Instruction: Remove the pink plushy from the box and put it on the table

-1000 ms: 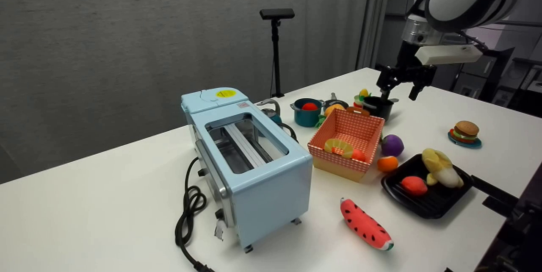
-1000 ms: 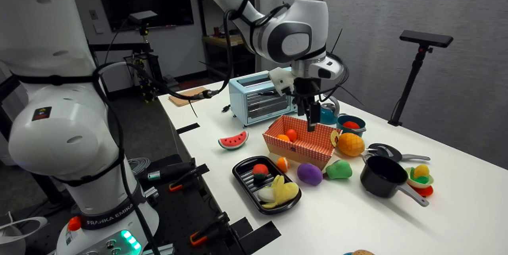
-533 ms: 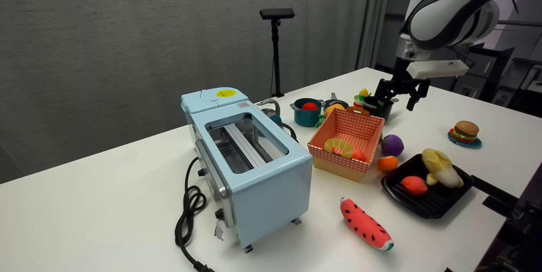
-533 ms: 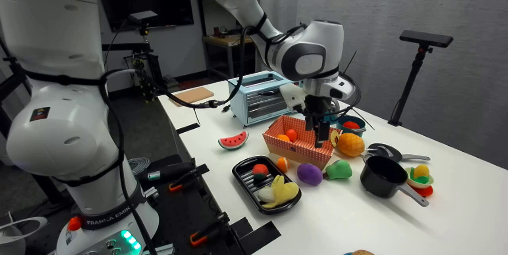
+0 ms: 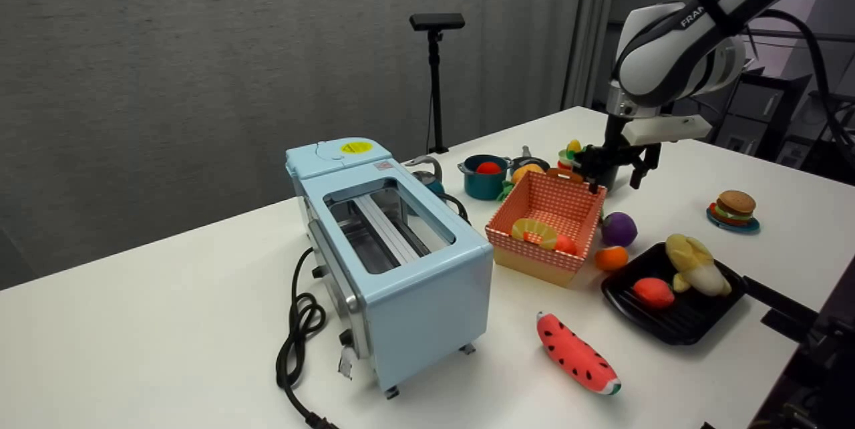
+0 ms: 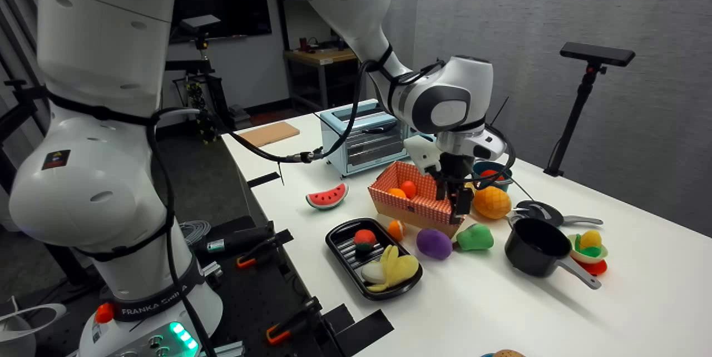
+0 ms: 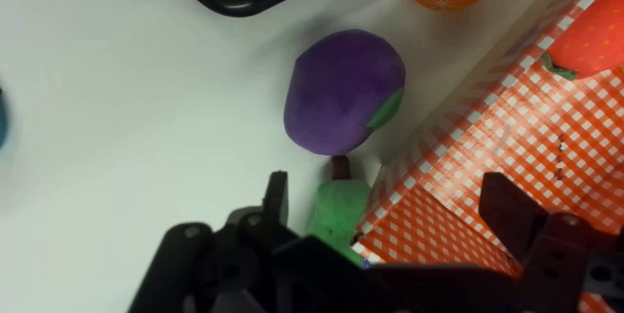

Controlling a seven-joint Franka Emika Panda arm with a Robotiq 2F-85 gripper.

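Note:
The pink plushy (image 5: 565, 244) lies inside the orange checkered box (image 5: 564, 205), also visible in an exterior view (image 6: 409, 188). In the wrist view it is a strawberry-like red lump (image 7: 592, 35) at the right edge, partly cut off. The box shows there too (image 7: 526, 137). My gripper (image 6: 449, 207) is open and empty, low at the box end away from the plushy. In the wrist view my gripper (image 7: 385, 176) has one finger over the box interior and the other outside, above the white table (image 7: 146, 108). A box corner and a green plush show between the fingers.
An orange toy (image 6: 396, 193) shares the box. A purple eggplant (image 7: 343, 91), a green plush (image 6: 475, 237) and a small orange (image 5: 611, 258) sit beside the box. The black tray (image 6: 356, 279), black pot (image 6: 534, 251), pineapple (image 6: 492, 203) and blue toaster (image 5: 427, 322) stand around.
My gripper has moved down, rightward in one exterior picture and leftward in the opposite one, from above the box to its end wall. It stays open. The toys and box have not moved.

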